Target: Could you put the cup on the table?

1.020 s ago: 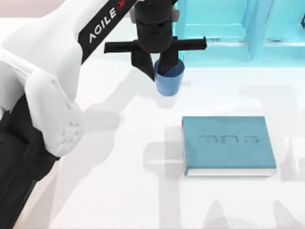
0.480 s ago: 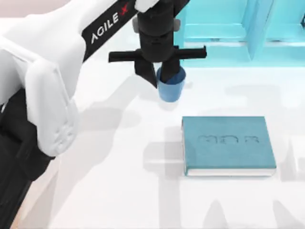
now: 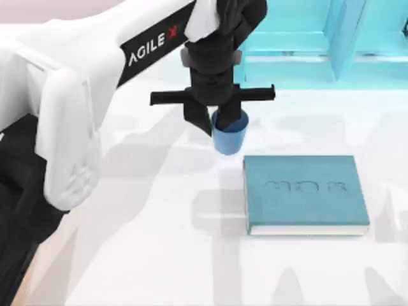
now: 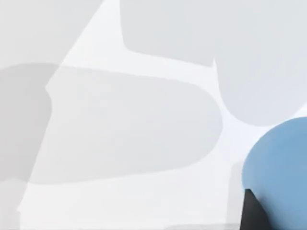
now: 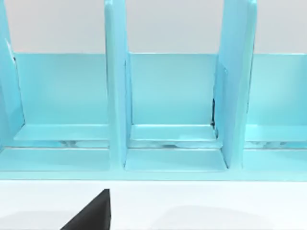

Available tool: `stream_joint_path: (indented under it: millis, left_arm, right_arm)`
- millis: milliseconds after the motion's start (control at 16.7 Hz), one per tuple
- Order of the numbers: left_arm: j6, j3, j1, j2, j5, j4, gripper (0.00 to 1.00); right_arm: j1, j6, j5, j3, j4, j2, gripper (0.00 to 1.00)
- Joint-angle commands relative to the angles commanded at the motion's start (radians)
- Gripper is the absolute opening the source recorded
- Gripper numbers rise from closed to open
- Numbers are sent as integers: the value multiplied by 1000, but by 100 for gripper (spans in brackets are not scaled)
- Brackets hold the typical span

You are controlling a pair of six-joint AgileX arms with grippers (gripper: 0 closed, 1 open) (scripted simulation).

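Left gripper (image 3: 220, 122) clamped on the blue cup's (image 3: 228, 135) rim, one finger inside.
Cup's toward the table's (image 3: 153, 255) far edge, beside the teal book (image 3: 305, 193). Looks light, rigid, slick; rim pinch suits it.

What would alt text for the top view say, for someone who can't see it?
The left gripper holds a small blue cup above the white table, beside a teal book lying flat. A light blue divided rack stands behind.
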Motion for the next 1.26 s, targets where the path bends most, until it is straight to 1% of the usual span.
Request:
stream_joint_path:
  millis: [120,900,960,1260]
  left_arm:
    - [0,0,0,0,0,0,0]
    - [0,0,0,0,0,0,98]
    - [0,0,0,0,0,0,100]
    - [0,0,0,0,0,0,100]
  right_arm:
    - [0,0,0,0,0,0,100]
    - [0,0,0,0,0,0,100]
    - [0,0,0,0,0,0,100]
    - [0,0,0,0,0,0,100]
